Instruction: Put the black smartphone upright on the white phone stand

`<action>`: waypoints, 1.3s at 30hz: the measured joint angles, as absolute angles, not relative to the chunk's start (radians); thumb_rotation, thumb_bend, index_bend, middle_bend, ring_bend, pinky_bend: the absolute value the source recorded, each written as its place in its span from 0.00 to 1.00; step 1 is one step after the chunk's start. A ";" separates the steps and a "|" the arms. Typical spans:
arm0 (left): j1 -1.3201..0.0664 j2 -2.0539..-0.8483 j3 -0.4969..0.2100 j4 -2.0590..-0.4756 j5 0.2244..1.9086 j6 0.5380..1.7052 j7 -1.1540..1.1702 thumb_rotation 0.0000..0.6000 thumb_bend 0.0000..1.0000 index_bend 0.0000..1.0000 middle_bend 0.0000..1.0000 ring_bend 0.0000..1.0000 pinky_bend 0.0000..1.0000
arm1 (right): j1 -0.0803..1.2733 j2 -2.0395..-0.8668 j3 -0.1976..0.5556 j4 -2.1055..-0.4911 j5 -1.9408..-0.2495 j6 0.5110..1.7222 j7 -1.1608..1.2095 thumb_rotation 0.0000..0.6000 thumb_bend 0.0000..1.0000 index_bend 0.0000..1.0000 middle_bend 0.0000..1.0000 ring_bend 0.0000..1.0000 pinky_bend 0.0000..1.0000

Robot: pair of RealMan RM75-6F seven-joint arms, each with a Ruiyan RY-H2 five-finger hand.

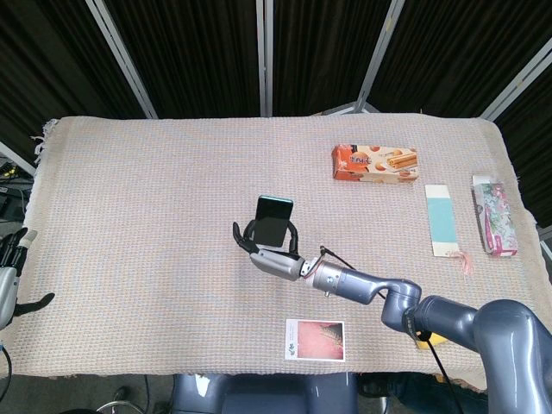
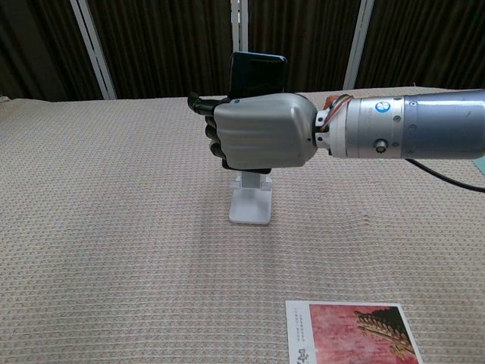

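Observation:
The black smartphone is held upright near the table's middle, and its top edge rises above my right hand. My right hand reaches in from the right, fingers curled around the phone's lower part from both sides. In the chest view the back of the right hand hides the phone's lower half and the stand's cradle. Only the white phone stand post and flat base show, directly under the hand, resting on the cloth. My left hand hangs at the table's far left edge, empty, fingers apart.
A woven beige cloth covers the table. An orange biscuit box lies at the back right, with a teal bookmark and a floral case further right. A red picture card lies at the front edge, below the right forearm.

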State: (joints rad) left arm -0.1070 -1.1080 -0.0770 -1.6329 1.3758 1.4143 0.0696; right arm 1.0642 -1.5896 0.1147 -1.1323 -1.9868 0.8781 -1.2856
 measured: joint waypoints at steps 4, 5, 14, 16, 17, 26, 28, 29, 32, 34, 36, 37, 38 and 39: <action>-0.107 -1.109 -0.077 -1.632 1.373 1.415 0.074 1.00 0.00 0.00 0.00 0.00 0.00 | 1.068 -1.606 0.111 -1.103 -1.986 0.871 -1.294 1.00 0.15 0.49 0.49 0.39 0.19; -0.107 -1.110 -0.077 -1.632 1.372 1.414 0.075 1.00 0.00 0.00 0.00 0.00 0.00 | 1.069 -1.611 0.111 -1.096 -1.984 0.870 -1.297 1.00 0.15 0.49 0.49 0.39 0.19; -0.114 -1.112 -0.080 -1.626 1.357 1.398 0.072 1.00 0.00 0.00 0.00 0.00 0.00 | 1.079 -1.648 0.094 -1.059 -1.974 0.859 -1.286 1.00 0.15 0.49 0.49 0.38 0.16; -0.115 -1.113 -0.079 -1.625 1.356 1.397 0.074 1.00 0.00 0.00 0.00 0.00 0.00 | 1.080 -1.650 0.089 -1.058 -1.975 0.862 -1.281 1.00 0.15 0.49 0.49 0.38 0.16; -0.115 -1.113 -0.079 -1.625 1.356 1.397 0.075 1.00 0.00 0.00 0.00 0.00 0.00 | 1.081 -1.651 0.088 -1.057 -1.975 0.862 -1.282 1.00 0.15 0.49 0.49 0.38 0.16; -0.114 -1.110 -0.078 -1.627 1.358 1.399 0.066 1.00 0.00 0.00 0.00 0.00 0.00 | 1.079 -1.652 0.078 -1.051 -1.968 0.866 -1.279 1.00 0.15 0.49 0.47 0.35 0.14; -0.115 -1.110 -0.078 -1.627 1.358 1.399 0.068 1.00 0.00 0.00 0.00 0.00 0.00 | 1.077 -1.654 0.077 -1.049 -1.963 0.867 -1.277 1.00 0.15 0.49 0.46 0.35 0.13; -0.114 -1.110 -0.078 -1.628 1.359 1.400 0.068 1.00 0.00 0.00 0.00 0.00 0.00 | 1.077 -1.655 0.076 -1.048 -1.963 0.867 -1.277 1.00 0.15 0.49 0.46 0.34 0.13; -0.114 -1.111 -0.078 -1.628 1.359 1.402 0.070 1.00 0.00 0.00 0.00 0.00 0.00 | 1.077 -1.657 0.073 -1.045 -1.963 0.871 -1.274 1.00 0.15 0.49 0.45 0.33 0.12; -0.114 -1.111 -0.077 -1.629 1.360 1.402 0.071 1.00 0.00 0.00 0.00 0.00 0.00 | 1.077 -1.658 0.071 -1.039 -1.963 0.873 -1.270 1.00 0.15 0.48 0.45 0.33 0.12; -0.114 -1.112 -0.076 -1.630 1.361 1.402 0.074 1.00 0.00 0.00 0.00 0.00 0.00 | 1.075 -1.660 0.069 -1.033 -1.959 0.873 -1.268 1.00 0.15 0.46 0.43 0.32 0.11; -0.114 -1.112 -0.076 -1.630 1.361 1.402 0.074 1.00 0.00 0.00 0.00 0.00 0.00 | 1.074 -1.661 0.068 -1.031 -1.957 0.874 -1.266 1.00 0.15 0.45 0.43 0.31 0.11; -0.114 -1.112 -0.075 -1.630 1.362 1.402 0.075 1.00 0.00 0.00 0.00 0.00 0.00 | 1.073 -1.662 0.067 -1.031 -1.957 0.875 -1.265 1.00 0.15 0.44 0.42 0.30 0.11; -0.115 -1.113 -0.075 -1.630 1.362 1.402 0.075 1.00 0.00 0.00 0.00 0.00 0.00 | 1.073 -1.662 0.066 -1.030 -1.957 0.876 -1.265 1.00 0.15 0.43 0.41 0.29 0.11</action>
State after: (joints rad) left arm -0.1145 -1.1127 -0.0752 -1.6304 1.3616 1.4021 0.0752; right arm 1.0728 -1.6622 0.0656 -1.0300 -1.9570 0.8756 -1.2646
